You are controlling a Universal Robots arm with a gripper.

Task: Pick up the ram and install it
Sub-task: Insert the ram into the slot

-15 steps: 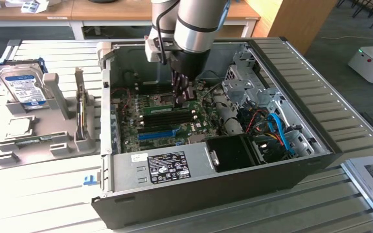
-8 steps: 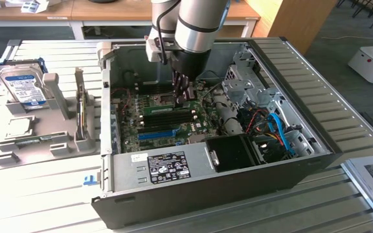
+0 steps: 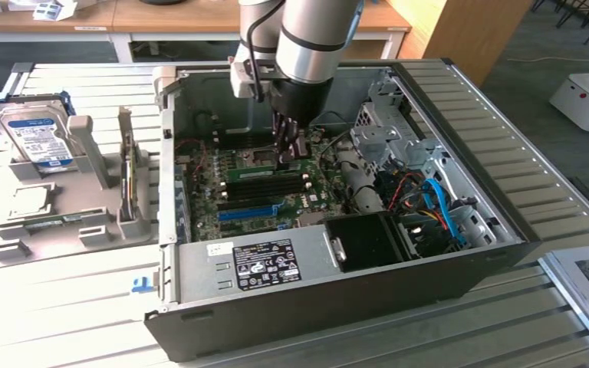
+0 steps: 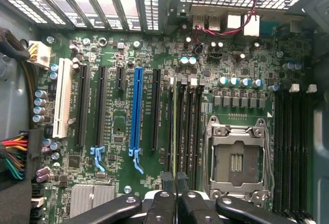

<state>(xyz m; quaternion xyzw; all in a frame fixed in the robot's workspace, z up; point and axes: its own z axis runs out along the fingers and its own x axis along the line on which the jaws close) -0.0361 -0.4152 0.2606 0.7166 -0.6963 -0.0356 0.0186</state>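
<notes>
Reaching down into the open computer case [image 3: 376, 307] on the worktop [image 3: 59, 322], the arm [image 3: 310, 38] has its jaws clamped on the ram [image 4: 176, 131], seen edge-on as a thin green strip. The ram stands upright along the black memory slots [image 4: 191, 126], just beside the processor socket [image 4: 239, 157]; whether it is fully seated I cannot tell. In the exterior view the hard drive [image 3: 37, 138] stands in a grey holder [image 3: 70, 199] at nine o'clock from the case.
</notes>
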